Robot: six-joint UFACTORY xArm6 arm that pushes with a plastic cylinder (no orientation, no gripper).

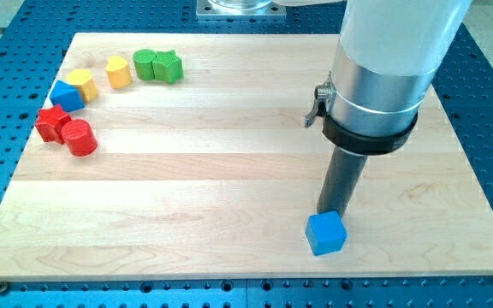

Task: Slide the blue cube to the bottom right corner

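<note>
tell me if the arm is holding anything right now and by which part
Nothing is held. My tip is a bare rod, standing just behind the blue cube on its top side; contact cannot be told.

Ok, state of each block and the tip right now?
Blue cube: lower right of board, short of the corner.
My tip: at the cube's top edge; contact unclear.
Other blue block, two yellow, two green, two red: clustered top left.

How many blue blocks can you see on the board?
2. The blue cube sits near the view's bottom, right of centre, with my tip right behind it. Another blue block sits in the cluster at the view's upper left. None seems hidden.
</note>
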